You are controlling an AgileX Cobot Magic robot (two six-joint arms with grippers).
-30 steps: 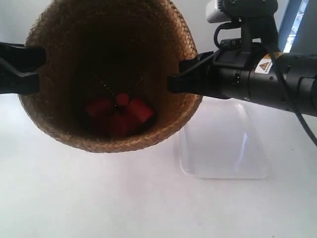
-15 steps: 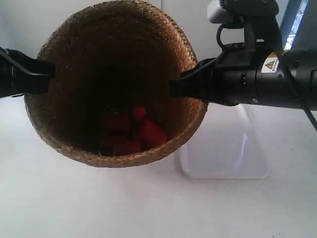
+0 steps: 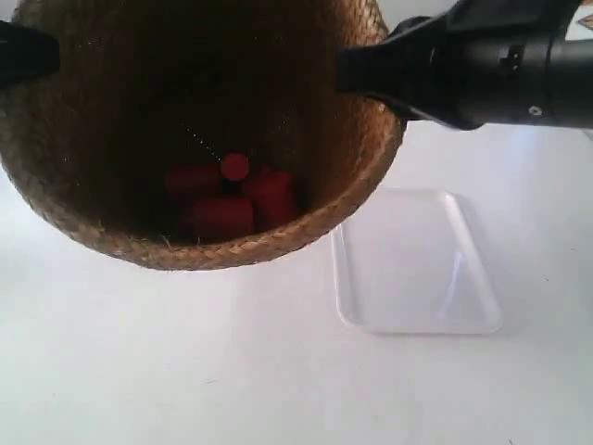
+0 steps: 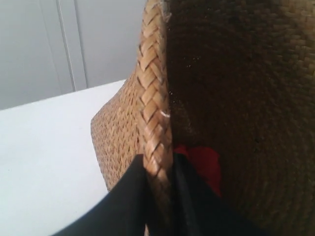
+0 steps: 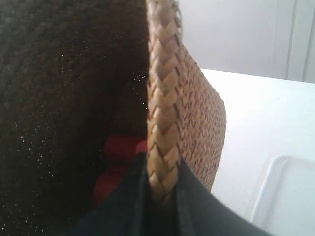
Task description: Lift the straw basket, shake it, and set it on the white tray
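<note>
The brown woven straw basket hangs in the air close to the exterior camera, tilted so its dark inside shows, with several red cylinders in its bottom. My left gripper is shut on the basket's braided rim, one finger outside, one inside. On the opposite side my right gripper is shut on the rim the same way. In the exterior view the right arm reaches in from the view's right. The white tray lies flat on the table below and right of the basket, with nothing on it.
The table is white all round. A pale wall with panel lines stands behind it. The tray's corner shows under the right gripper.
The basket has risen and come nearer the exterior camera, now filling the top of that view, after dipping half a second ago. The red cylinders have shifted inside. Both grips are unchanged.
</note>
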